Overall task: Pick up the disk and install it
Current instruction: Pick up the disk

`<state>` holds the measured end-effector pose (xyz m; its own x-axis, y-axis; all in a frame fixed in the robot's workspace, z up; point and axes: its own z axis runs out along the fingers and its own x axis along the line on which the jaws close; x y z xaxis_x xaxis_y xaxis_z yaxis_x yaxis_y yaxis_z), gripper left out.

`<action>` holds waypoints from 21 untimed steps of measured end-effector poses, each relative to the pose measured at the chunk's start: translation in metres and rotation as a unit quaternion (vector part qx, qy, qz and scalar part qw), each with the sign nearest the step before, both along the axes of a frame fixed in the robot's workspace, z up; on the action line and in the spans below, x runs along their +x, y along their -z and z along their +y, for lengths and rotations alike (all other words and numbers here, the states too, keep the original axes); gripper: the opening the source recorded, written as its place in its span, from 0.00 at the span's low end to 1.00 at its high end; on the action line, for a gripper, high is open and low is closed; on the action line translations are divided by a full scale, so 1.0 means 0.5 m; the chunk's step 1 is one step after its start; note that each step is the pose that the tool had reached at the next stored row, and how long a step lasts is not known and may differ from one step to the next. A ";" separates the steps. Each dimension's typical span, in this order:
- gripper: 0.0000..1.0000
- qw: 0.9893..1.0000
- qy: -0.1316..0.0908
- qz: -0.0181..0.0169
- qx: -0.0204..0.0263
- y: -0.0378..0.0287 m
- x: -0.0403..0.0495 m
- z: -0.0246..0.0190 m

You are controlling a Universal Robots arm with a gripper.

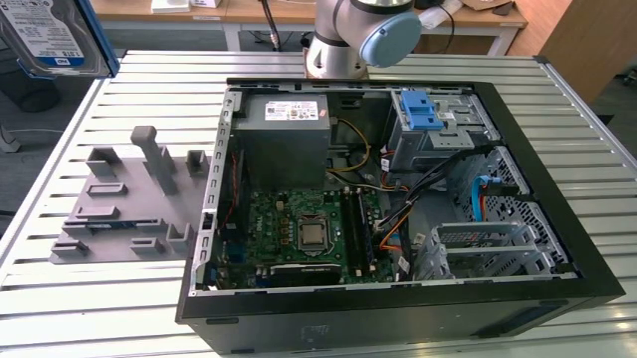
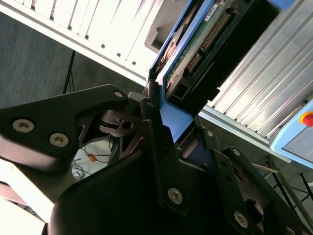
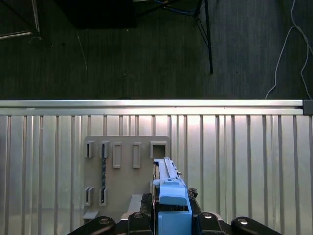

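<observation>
The disk [image 1: 52, 36] hangs high at the exterior view's upper left, a silver drive with a blue-and-white label in a blue carrier frame. In the second wrist view my gripper [image 2: 178, 128] is shut on the blue frame of the disk [image 2: 205, 36], whose circuit board side shows. The first wrist view looks along the disk's edge [image 3: 168, 188] between my gripper's [image 3: 168, 206] black fingers [image 3: 143, 201], well above the slatted table [image 3: 244, 161] and the grey holder block [image 3: 127, 169].
An open computer case [image 1: 557, 294] lies on the slatted table [image 1: 80, 313]. Inside are a grey power-supply box [image 1: 283, 134], a motherboard [image 1: 303, 231], cables and a metal drive cage with a blue latch [image 1: 423, 112]. The grey holder block [image 1: 130, 201] sits to the exterior view's left of the case.
</observation>
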<state>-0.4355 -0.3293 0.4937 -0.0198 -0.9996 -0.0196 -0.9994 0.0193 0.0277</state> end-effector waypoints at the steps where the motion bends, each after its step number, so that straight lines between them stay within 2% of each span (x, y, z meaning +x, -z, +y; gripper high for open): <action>1: 0.37 1.000 0.000 0.000 0.000 0.000 0.000 0.0000; 21: 0.37 1.000 0.000 0.000 0.000 -0.002 0.000 0.0000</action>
<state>-0.4355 -0.3293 0.4946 -0.0199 -0.9996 -0.0196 -0.9994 0.0193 0.0277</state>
